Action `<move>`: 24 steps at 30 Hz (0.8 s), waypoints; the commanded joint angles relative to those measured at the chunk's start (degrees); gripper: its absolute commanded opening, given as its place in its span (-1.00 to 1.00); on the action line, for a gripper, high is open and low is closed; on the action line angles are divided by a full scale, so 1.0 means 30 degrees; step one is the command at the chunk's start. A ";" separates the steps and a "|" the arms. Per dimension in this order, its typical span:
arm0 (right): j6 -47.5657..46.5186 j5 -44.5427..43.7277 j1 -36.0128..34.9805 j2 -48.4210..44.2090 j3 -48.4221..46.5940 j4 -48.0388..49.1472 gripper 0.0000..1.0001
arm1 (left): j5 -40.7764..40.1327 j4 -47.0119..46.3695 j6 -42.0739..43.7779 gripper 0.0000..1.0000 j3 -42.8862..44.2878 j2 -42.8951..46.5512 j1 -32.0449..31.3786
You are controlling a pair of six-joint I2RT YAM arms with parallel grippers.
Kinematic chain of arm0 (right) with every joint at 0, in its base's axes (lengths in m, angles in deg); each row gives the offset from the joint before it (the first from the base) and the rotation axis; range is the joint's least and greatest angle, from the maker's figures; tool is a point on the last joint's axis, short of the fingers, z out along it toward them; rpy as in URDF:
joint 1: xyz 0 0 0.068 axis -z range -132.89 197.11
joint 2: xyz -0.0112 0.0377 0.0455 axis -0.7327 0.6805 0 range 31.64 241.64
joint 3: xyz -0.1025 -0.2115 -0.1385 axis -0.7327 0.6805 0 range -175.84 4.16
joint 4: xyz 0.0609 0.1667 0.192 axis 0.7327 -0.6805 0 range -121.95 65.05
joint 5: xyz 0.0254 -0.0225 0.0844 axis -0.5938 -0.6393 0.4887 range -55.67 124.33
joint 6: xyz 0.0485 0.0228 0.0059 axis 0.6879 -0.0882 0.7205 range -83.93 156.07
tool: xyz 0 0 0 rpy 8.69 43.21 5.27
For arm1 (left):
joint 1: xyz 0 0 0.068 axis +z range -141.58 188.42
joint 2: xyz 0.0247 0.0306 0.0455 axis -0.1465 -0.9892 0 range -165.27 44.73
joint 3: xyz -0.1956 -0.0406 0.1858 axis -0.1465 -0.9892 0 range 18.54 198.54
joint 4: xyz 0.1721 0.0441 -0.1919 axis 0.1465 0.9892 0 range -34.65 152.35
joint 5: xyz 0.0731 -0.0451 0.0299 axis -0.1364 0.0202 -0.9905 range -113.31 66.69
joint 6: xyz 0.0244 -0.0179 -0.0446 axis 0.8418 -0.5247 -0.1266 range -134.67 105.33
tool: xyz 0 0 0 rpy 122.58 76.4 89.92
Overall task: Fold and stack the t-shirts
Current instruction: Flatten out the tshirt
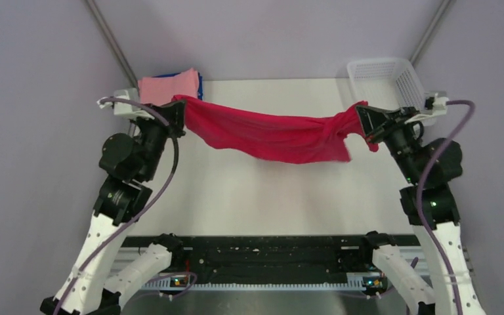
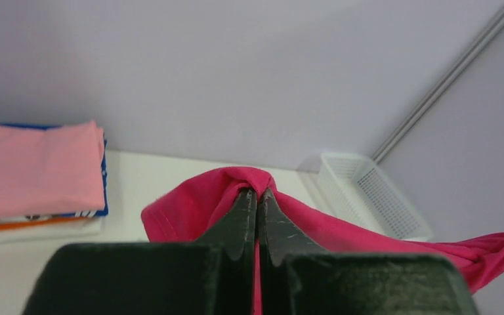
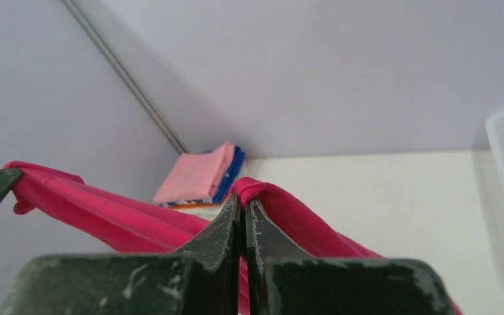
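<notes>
A crimson-red t-shirt (image 1: 269, 134) hangs stretched in the air between both arms, sagging in the middle above the table. My left gripper (image 1: 178, 105) is shut on its left end; in the left wrist view the cloth (image 2: 190, 203) bunches over the closed left gripper (image 2: 257, 193). My right gripper (image 1: 361, 113) is shut on the right end, where red cloth (image 3: 315, 220) wraps the closed right gripper (image 3: 243, 200). A stack of folded t-shirts (image 1: 169, 85), light pink on top over blue, orange and white layers, lies at the table's far left corner (image 2: 36, 174) (image 3: 200, 174).
A white plastic mesh basket (image 1: 386, 80) stands at the far right corner of the white table (image 1: 269, 203), also seen in the left wrist view (image 2: 367, 193). Metal frame poles run up the grey walls at both back corners.
</notes>
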 commanded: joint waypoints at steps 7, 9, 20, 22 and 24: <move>-0.0817 0.2264 0.0015 -0.3793 -0.3866 -0.1526 -1.00 | 0.0779 0.0520 0.1376 -1.00 0.3345 0.2947 0.0005; -0.0751 0.1640 0.0022 -0.4051 -0.3413 -0.1627 -1.00 | 0.0101 0.0664 0.1257 -1.00 0.3192 0.2840 -0.0009; -0.1927 -0.2380 0.0034 0.1896 -0.3062 -0.0387 -1.00 | -0.4481 0.0810 0.1846 -1.00 0.5420 -0.4708 0.0675; -0.2166 -0.2721 0.0044 0.3203 -0.4278 -0.0732 -1.00 | -0.3015 0.2639 0.1429 -1.00 0.7882 -0.6552 0.1492; -0.2266 -0.2706 0.0033 0.3849 -0.4911 -0.0859 -1.00 | -0.2253 0.3070 0.1384 -1.00 0.9208 -0.7424 0.1939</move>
